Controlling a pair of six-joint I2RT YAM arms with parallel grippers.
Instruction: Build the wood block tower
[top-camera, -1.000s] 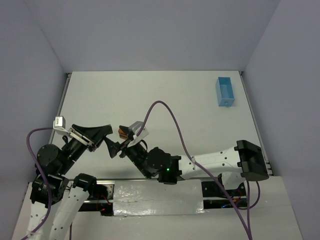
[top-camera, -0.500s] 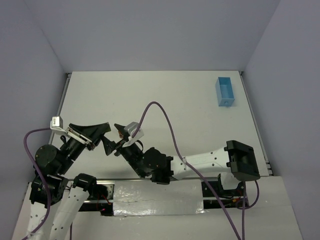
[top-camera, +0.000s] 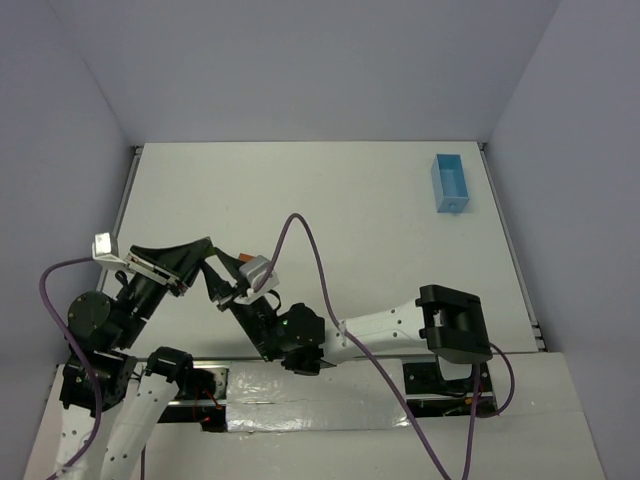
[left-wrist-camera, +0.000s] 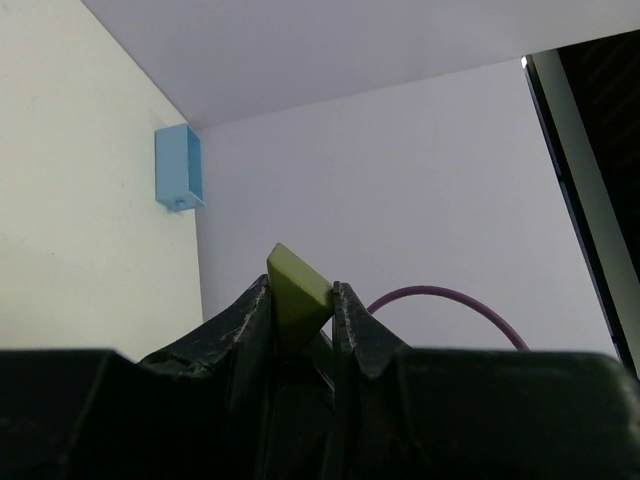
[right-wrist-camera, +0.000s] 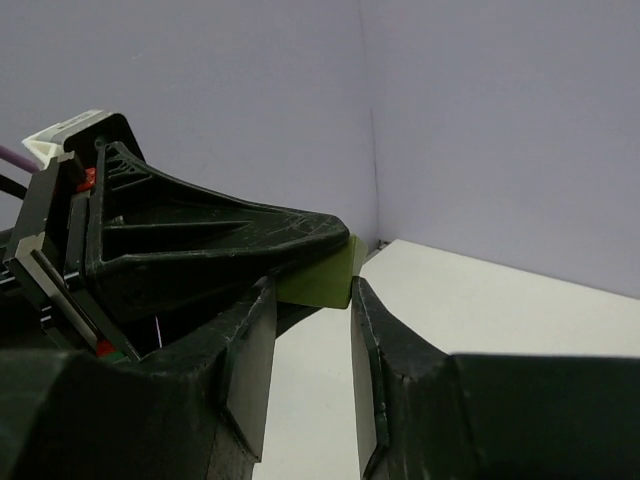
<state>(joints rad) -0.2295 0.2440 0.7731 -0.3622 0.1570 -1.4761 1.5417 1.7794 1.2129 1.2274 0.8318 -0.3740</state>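
The left arm (top-camera: 130, 300) is folded up at the near left, the left gripper (left-wrist-camera: 300, 295) clamped on a green block (left-wrist-camera: 295, 275), while the right arm (top-camera: 380, 325) stretches leftward to meet it, the right gripper (right-wrist-camera: 310, 290) with its fingers narrowly apart astride that block's tip.

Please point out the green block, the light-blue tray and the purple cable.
green block (left-wrist-camera: 296, 300): left wrist view, its front face.
light-blue tray (left-wrist-camera: 172, 165): left wrist view, its broad wall.
purple cable (left-wrist-camera: 440, 291): left wrist view, top of its arc.
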